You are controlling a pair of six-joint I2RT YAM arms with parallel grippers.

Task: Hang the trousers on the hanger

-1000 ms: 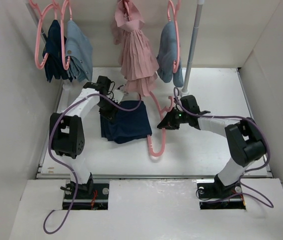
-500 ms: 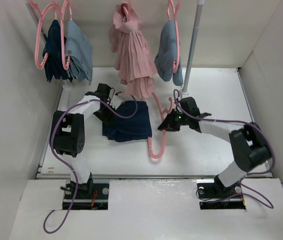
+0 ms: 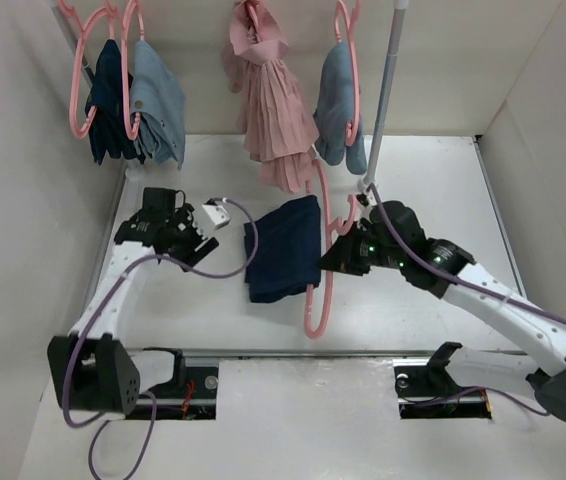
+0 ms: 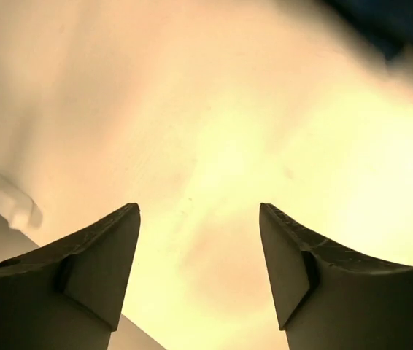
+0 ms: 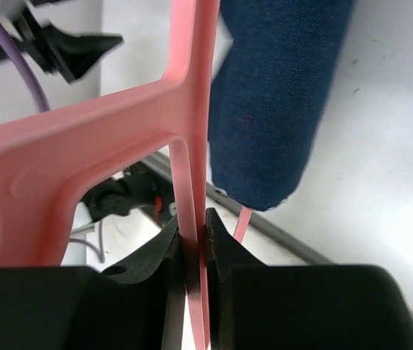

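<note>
The dark navy trousers hang folded over a bar of the pink hanger, mid-table. My right gripper is shut on the hanger's frame just right of the cloth. In the right wrist view the jaws pinch the pink hanger, with the trousers draped just beyond. My left gripper stands open to the left of the trousers, apart from them. Between its fingers I see only bare table; a blurred edge of the trousers shows at the top right.
Along the back rail hang a dark blue garment, light denim pieces and a pink pleated dress on pink hangers. A grey pole stands at the back right. White walls close both sides.
My left gripper opened, let go of the trousers and drew back to the left. The right arm swung out with the hanger, and the trousers now hang narrower over it.
</note>
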